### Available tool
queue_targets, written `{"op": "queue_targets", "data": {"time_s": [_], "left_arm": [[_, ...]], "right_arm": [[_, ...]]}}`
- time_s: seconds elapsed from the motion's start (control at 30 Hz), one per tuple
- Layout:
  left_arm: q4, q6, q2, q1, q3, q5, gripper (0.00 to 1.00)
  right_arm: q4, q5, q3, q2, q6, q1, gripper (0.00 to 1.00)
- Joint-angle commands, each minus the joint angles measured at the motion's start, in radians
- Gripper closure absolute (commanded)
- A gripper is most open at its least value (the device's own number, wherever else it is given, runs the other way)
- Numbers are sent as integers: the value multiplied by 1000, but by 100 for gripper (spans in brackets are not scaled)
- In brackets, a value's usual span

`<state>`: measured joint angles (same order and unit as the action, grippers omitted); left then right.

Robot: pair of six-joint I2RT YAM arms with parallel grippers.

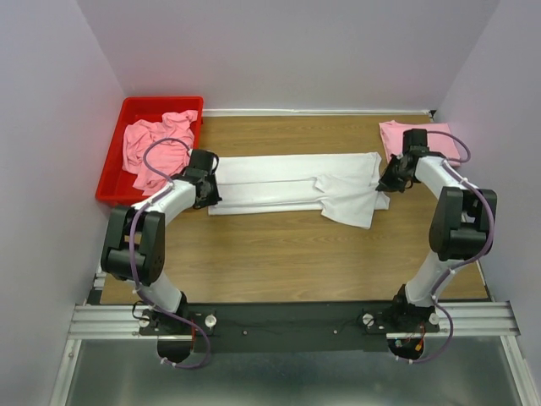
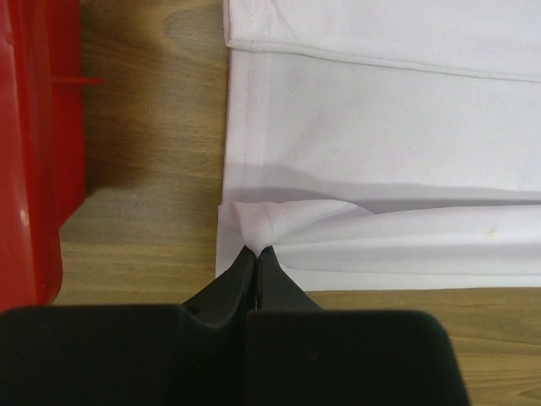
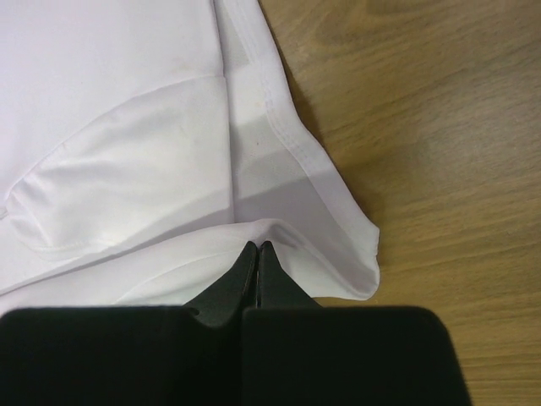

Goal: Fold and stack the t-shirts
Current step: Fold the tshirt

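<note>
White t-shirt (image 1: 292,182): folded lengthwise, centred on surface (image 1: 279,254). Light, limp, likely to sag between holds; best gripped at the doubled end edges. Left claw (image 2: 256,251) clamped on its left edge; right claw (image 3: 257,247) clamped on its right edge. Red bin (image 1: 161,103) nearby, left.

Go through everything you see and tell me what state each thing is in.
white t-shirt: spread flat, partly folded lengthwise.
left gripper: shut on the white t-shirt's edge.
right gripper: shut on its other end.
red bin: holds crumpled pink clothes.
pink shirt: lying flat, far right.
</note>
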<state>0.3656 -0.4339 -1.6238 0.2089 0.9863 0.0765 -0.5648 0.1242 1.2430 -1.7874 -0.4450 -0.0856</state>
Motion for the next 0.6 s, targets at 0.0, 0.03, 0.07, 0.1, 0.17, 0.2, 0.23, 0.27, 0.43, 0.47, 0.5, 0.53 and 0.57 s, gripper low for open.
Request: {"op": "queue_targets", "data": {"time_s": [0.0,0.03,0.07,0.1,0.17,0.2,0.23,0.27,0.43,0.47,0.5,0.53,0.57], "left_arm": [[-39,7,-22,-14,14,40,100],[-53,6,-24,-14,11,40,100],[-56,4,-25,-14,11,40,100],[-60,3,-27,-14,12,42,100],[-66,4,-31,-14,12,42,100],[-70,6,-31,-14,14,45,100],[-74,6,-31,-14,11,46,100],[-77,6,-28,-14,8,52,100],[-90,7,-34,-14,-1,72,100],[-91,7,-41,-16,-1,71,100],[-91,6,-44,-14,-3,68,100],[-93,3,-47,-16,-5,66,100],[-96,1,-48,-16,-8,71,100]], "right_arm": [[46,11,45,-41,0,-5,99],[48,20,49,-49,2,-5,99],[52,22,55,-58,3,-5,99],[54,22,56,-64,3,-5,99],[57,17,58,-70,6,-6,99],[60,15,58,-70,6,-5,99],[63,15,58,-72,6,-6,99],[63,15,59,-69,8,-5,99],[72,6,70,-72,11,-5,99],[74,6,72,-76,11,-5,99],[75,6,75,-82,11,-6,99],[77,6,76,-87,11,-5,99],[85,8,76,-95,11,-6,99]]}}
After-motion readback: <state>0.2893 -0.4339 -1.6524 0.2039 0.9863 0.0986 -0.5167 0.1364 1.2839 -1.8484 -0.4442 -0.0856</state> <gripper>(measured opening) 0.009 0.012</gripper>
